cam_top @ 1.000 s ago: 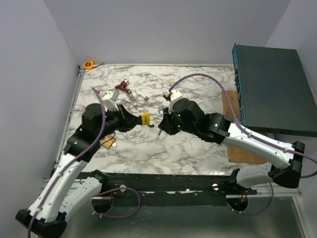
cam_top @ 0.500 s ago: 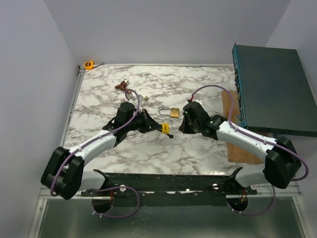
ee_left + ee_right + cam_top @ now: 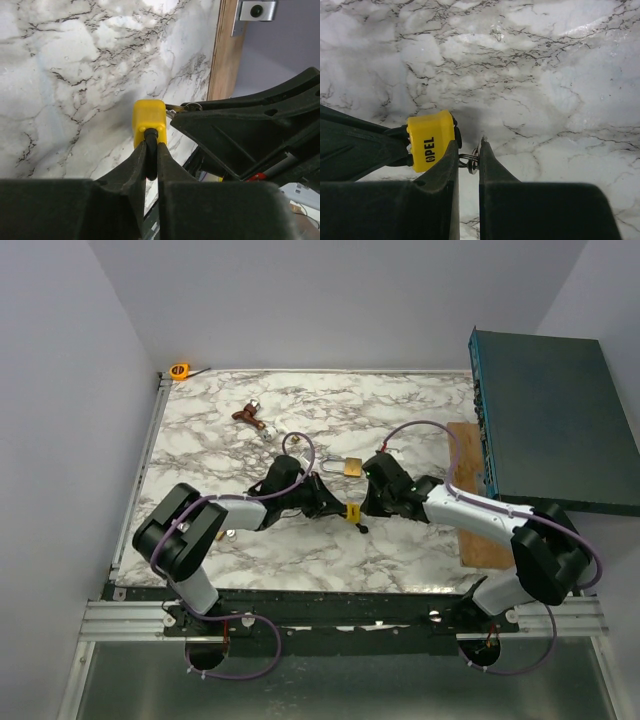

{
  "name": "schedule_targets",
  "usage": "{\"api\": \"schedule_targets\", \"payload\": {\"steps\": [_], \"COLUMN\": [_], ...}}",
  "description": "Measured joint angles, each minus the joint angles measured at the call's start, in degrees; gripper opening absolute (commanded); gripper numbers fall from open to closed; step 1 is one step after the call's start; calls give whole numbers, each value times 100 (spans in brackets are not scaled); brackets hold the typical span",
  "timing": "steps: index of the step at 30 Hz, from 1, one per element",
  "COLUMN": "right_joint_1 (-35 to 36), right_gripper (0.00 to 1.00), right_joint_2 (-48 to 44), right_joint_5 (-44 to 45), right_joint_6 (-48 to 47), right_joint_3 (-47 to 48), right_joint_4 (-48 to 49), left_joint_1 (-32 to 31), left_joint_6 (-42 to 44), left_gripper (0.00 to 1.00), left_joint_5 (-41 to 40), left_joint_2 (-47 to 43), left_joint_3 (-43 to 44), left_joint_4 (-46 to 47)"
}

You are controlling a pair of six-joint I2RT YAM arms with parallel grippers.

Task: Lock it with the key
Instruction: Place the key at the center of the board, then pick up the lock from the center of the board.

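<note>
A marble table [image 3: 420, 400] fills the middle of the overhead view. A large teal box [image 3: 550, 420] sits at its right edge, overlapping a wooden board [image 3: 470, 455] that lies flat on the marble. Both arms stretch low across the table and meet near its middle, fingertip to fingertip.

The left gripper [image 3: 340, 508] and right gripper [image 3: 362, 508] face each other with a yellow padlock between them, just above the marble. A brass padlock [image 3: 350, 466] lies flat just behind the two grippers, apart from the yellow one, with its shackle pointing left. The right arm's wrist is just beside it. Well away, near the far left corner, lies an orange tape measure [image 3: 179, 370]. A small brown object [image 3: 247, 416] rests on the far left part of the marble.

The overhead view shows the yellow padlock only as a speck. The left wrist camera shows the left fingers [image 3: 135, 165] pressed together on the black shackle of the yellow padlock, with the right gripper's black body close on the right. The right wrist camera shows black lettering on the yellow padlock and a thin metal ring [image 3: 469, 162] beside it. The right fingers [image 3: 487, 165] are drawn in to a narrow slit with that ring pinched between them.
</note>
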Motion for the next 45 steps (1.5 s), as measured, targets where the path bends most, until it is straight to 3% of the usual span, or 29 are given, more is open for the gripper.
{"api": "schedule_targets", "payload": {"steps": [4, 9, 11, 14, 17, 22, 30, 34, 38, 41, 45], "right_joint_1": [0, 0, 0, 0, 0, 0, 13, 122, 350, 452, 496], "right_gripper": [1, 15, 22, 36, 49, 61, 68, 70, 70, 70, 71], "right_joint_2": [144, 341, 385, 391, 389, 295, 101, 103, 280, 540, 763], "right_joint_5": [7, 7, 4, 11, 20, 24, 33, 20, -98, -260, -522], "right_joint_6": [50, 92, 96, 96, 94, 39, -116, -262, -396, -463, -525], "right_joint_3": [-74, -76, -76, -76, -76, -76, 96, 444, 772, 861, 850], "right_joint_4": [96, 219, 229, 229, 225, 219, 83, 66, 210, 404, 586], "left_joint_1": [-2, -2, -2, 0, 31, 181, 638, 1631, 3132, 4144, 4680], "left_joint_6": [-90, -162, -153, -107, -11, 197, 492, 575, 693, 866, 973], "left_gripper": [29, 45, 73, 81, 85, 85, 81, 81, 81, 80, 80], "left_joint_5": [-2, -28, -96, -275, -522, -1034, -2332, -2914, -3056, -3093, -3086], "left_joint_2": [286, 437, 428, 317, -44, -1027, -2802, -3595, -4070, -3954, -3458], "left_joint_3": [0, -35, -46, -83, -136, -164, -63, -94, -389, -494, -494], "left_joint_4": [184, 251, 232, 44, -328, -1102, -3117, -4105, -4610, -4935, -5090]}}
